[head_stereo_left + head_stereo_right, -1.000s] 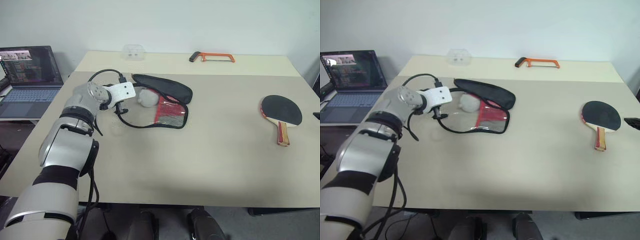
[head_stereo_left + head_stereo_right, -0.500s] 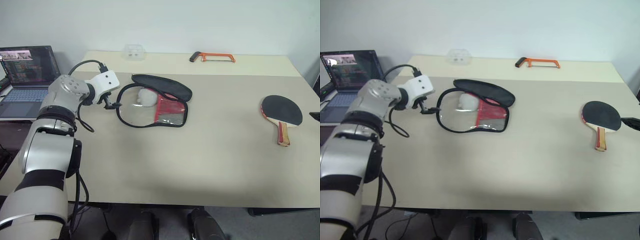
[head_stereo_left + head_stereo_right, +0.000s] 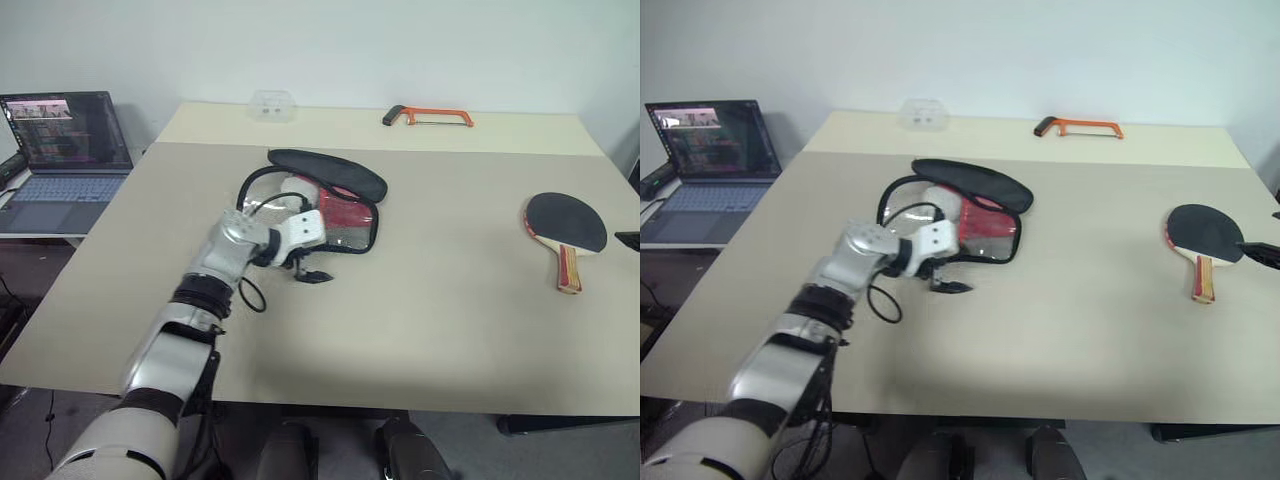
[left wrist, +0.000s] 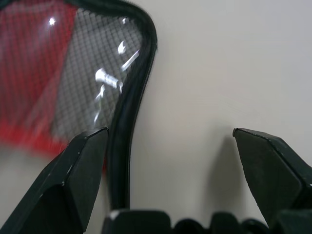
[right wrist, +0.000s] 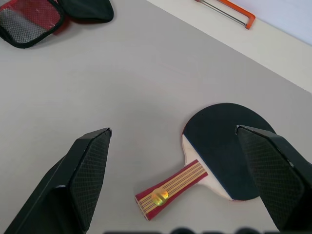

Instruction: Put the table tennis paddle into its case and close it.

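Meanwhile, the paddle (image 3: 564, 226) lies untouched, well apart from the unzipped case (image 3: 318, 205) — both the left gripper (image 3: 313, 275) and right gripper (image 5: 173, 146) spread wide, empty — packing and zipping remain.

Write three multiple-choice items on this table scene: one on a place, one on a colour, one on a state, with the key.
1. Where does the table tennis paddle lie?
A. inside the case
B. on the table's right side, apart from the case
C. on the laptop

2. What colour is the hacksaw frame?
A. orange
B. green
C. white

3. How is the left gripper?
A. shut on the paddle
B. shut on the zip
C. open, holding nothing

Key: 1 B, the paddle rests on bare table, far right of the case. 2 A, the frame at the far edge is orange. 3 C, the left wrist view shows the fingers spread beside the case rim.
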Controlling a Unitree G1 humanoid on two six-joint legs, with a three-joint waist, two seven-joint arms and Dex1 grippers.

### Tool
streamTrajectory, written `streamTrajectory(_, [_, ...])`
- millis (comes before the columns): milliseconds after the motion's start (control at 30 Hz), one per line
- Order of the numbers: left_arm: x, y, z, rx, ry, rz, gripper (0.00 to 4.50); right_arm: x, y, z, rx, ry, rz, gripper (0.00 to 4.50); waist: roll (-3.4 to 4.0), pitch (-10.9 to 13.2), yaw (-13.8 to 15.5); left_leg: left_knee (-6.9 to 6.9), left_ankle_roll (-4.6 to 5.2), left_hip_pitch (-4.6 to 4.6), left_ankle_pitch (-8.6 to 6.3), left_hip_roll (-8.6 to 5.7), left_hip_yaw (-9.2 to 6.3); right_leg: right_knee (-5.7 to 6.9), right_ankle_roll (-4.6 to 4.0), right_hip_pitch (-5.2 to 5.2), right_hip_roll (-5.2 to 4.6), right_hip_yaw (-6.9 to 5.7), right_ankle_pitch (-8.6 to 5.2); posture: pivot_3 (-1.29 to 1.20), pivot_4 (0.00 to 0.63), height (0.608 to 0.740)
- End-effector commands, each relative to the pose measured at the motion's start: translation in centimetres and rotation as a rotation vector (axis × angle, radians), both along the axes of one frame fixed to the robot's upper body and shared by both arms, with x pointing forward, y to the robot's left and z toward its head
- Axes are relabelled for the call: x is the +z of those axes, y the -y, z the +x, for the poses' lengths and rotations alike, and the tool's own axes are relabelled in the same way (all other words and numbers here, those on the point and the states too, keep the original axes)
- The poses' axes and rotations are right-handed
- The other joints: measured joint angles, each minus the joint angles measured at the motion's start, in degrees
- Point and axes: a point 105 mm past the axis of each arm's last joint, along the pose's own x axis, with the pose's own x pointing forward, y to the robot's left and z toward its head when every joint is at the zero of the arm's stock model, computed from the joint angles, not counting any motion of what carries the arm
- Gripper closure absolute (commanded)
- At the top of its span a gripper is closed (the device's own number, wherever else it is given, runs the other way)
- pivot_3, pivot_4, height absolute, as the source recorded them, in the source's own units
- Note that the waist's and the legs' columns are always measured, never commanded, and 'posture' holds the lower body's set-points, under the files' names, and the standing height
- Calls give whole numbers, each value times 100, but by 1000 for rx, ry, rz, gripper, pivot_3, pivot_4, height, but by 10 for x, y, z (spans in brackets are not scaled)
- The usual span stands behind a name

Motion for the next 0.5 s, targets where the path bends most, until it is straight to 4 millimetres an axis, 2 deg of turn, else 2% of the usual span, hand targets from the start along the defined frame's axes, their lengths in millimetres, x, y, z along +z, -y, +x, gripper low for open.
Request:
streamTrajectory(33, [11,34,5,10,45,-51,39,19,0,-5,5,57,-14,0,2,-1,8,7,0,0,0,-4,-2,6,3,0,-1,1,1,0,150,740])
streamTrajectory(100, [11,47,6,43,-13,-103,39,18,0,-5,4,57,-16,0,2,-1,24,14,0,-1,0,-9,-2,11,9,0,-3,2,5,0,150,740])
streamTrajectory(200, [2,55,8,96,-76,-100,39,18,-1,-4,4,60,-15,0,2,-1,-2,15,0,0,0,-12,-4,12,15,0,-3,6,8,0,150,740])
streamTrajectory(333, [-9,56,11,156,-109,-49,39,17,-2,-3,7,61,-15,0,4,-2,-52,13,0,4,0,-12,-16,18,15,0,-1,10,8,0,150,740])
streamTrajectory(500, [-13,52,15,219,-116,-24,39,16,-1,-4,4,62,-15,0,1,-1,-56,13,1,37,0,-33,-21,16,19,40,-13,5,6,0,150,740])
